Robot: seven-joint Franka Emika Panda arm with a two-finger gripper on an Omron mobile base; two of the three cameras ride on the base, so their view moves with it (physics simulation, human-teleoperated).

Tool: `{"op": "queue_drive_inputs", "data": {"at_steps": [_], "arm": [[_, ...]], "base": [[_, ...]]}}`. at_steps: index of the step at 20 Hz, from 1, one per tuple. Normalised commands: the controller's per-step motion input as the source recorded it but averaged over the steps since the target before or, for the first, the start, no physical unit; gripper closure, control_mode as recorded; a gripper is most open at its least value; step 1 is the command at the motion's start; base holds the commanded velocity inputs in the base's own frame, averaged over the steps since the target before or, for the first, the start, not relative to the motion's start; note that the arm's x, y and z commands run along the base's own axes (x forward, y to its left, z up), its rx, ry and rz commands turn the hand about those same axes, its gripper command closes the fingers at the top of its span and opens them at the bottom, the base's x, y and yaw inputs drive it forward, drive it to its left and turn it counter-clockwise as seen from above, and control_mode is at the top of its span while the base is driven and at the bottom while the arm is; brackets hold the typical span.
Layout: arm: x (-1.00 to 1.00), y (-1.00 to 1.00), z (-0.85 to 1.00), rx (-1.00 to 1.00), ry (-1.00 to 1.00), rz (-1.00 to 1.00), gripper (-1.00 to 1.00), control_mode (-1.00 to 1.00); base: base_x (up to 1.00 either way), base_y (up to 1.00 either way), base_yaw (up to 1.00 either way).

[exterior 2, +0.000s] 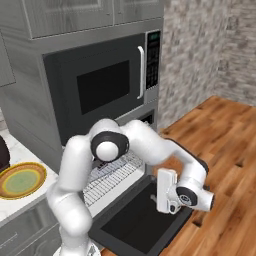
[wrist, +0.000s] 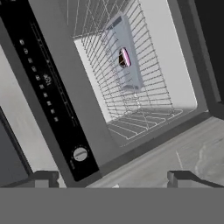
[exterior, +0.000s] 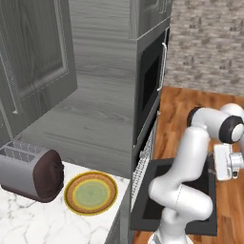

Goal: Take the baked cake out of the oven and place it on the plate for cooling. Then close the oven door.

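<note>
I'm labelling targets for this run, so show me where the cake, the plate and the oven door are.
baked cake [wrist: 124, 57], hand view, middle of the slice on the grey tray.
plate [exterior: 90, 193], left base view, pale green centre.
oven door [exterior 2: 135, 222], right base view, dark inner window of the lowered panel.

**Layout at the open oven**

The oven [exterior 2: 117, 175] is set below the microwave [exterior 2: 105, 90] in the cabinet column. The oven door [exterior 2: 135, 220] is folded down in front of it. On the counter [exterior: 28, 224], at nine o'clock from the oven, the plate [exterior: 90, 193] is placed just beside the toaster [exterior: 31, 174]. Inside, the baked cake [wrist: 124, 57] is seen on a tray [wrist: 127, 57] upon a wire rack [wrist: 127, 87].
</note>
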Motion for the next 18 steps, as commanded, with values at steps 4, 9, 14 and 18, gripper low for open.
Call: {"op": "queue_drive_inputs", "data": {"at_steps": [4,9,14,18], "arm": [[0.0,0.91,0.0,0.0,0.0,0.17,-1.0,-1.0],[0.0,0.79,0.0,0.0,-0.1,0.18,-1.0,-1.0],[0.0,0.73,0.0,0.0,-0.14,0.16,-1.0,-1.0],[0.0,0.55,-0.08,0.0,-0.22,0.09,-1.0,-1.0]], "base": [[0.0,0.0,0.0],[0.0,0.0,0.0],[0.0,0.0,0.0],[0.0,0.0,0.0]]}}
